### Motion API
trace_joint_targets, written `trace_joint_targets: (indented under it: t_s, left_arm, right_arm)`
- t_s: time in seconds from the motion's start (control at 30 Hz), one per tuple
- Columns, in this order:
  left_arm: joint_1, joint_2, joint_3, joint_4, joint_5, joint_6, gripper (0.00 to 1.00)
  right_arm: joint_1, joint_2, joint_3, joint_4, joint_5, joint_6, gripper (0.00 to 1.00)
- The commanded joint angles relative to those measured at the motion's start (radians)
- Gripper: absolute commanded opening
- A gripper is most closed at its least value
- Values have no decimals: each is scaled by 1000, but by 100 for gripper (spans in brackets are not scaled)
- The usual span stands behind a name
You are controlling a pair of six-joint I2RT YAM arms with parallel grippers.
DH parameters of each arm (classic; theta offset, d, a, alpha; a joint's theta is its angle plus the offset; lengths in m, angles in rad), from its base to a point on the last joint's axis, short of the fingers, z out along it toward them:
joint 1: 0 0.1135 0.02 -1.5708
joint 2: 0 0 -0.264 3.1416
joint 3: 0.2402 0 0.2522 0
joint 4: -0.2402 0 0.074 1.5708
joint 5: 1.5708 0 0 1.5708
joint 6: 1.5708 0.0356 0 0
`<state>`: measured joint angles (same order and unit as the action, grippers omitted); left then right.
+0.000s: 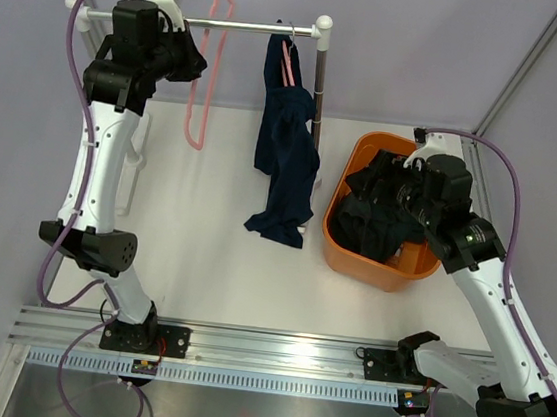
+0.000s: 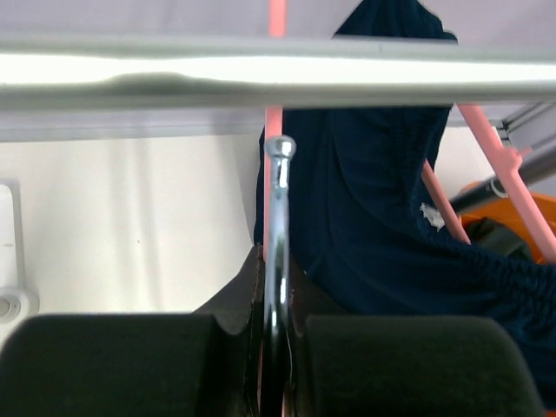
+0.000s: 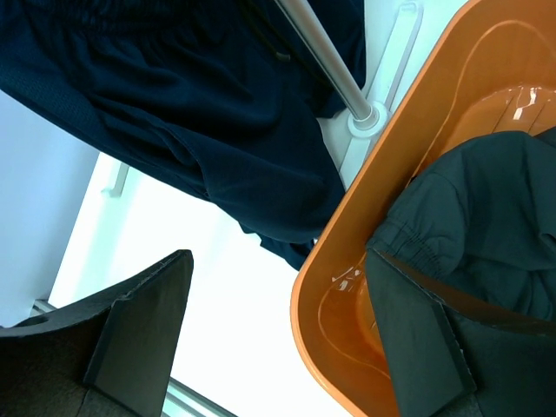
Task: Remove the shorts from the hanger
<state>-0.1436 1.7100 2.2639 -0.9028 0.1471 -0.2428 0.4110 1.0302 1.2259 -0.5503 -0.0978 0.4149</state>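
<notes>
Left gripper point(image 2: 276, 352) clenched on chrome hanger hook point(image 2: 278, 217); right gripper point(image 3: 278, 339) released above orange basket point(image 3: 347, 261), binned shorts point(image 3: 486, 217) beneath it; hanging shorts point(image 1: 286, 159) to its left; next likely: reach, pinch, pull off pink hanger point(image 1: 290, 64).

Left arm raised high, elbow folded low, forearm upright, wrist tipped forward at the far left, left gripper point(image 1: 188, 57) pinched tight, pads point(image 2: 104, 365) drawn together, right arm stretched forward and low at the right, right gripper point(image 1: 400, 188) spread wide, fingers point(image 3: 139, 339) well apart
</notes>
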Motion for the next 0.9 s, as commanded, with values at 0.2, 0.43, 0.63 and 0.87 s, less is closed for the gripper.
trace_joint_targets:
  t_s: [0.2, 0.43, 0.63, 0.87]
  left_arm:
    - [1, 92, 77, 151, -47, -59, 0]
    - [-10, 131, 117, 203, -76, -43, 0]
    - [-11, 163, 140, 177, -83, -23, 0]
    - [-13, 131, 30, 180, -86, -3, 0]
  right_arm:
    - [15, 18, 26, 23, -25, -37, 88]
    - [15, 19, 14, 29, -28, -39, 88]
    - [15, 28, 6, 41, -34, -36, 88]
    - [17, 33, -5, 52, -37, -31, 88]
